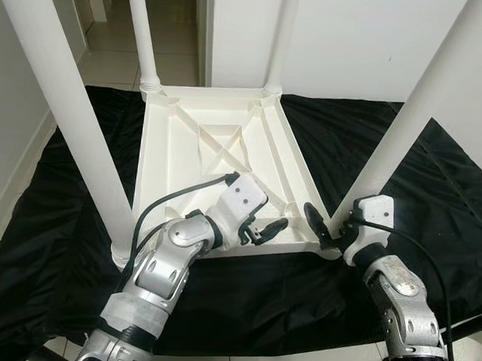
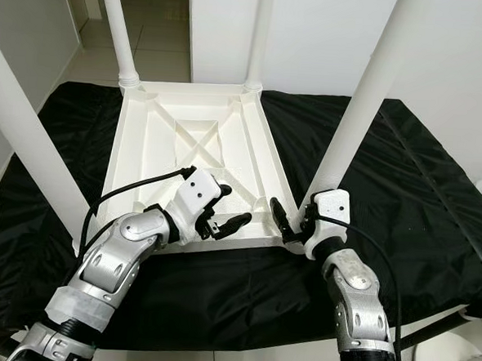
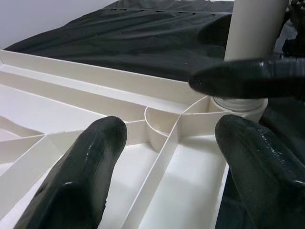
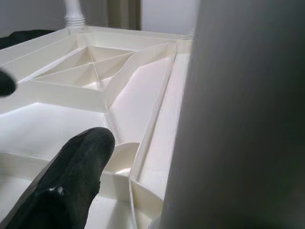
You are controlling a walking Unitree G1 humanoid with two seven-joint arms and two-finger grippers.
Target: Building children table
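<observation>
My right claw [image 1: 326,231] straddles the near-right leg [image 1: 399,133], fingers spread; left claw [image 1: 264,228] gapes over the tabletop [image 1: 218,159], empty.

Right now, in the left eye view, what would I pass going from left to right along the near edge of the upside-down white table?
Near-left white round table leg → left gripper over the white ribbed plastic tabletop → right gripper → near-right white table leg, against which the right gripper sits.

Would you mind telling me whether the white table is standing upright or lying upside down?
Upside down: the white table rests top-down on the black sheet, ribbed underside up, and its legs point upward.
</observation>
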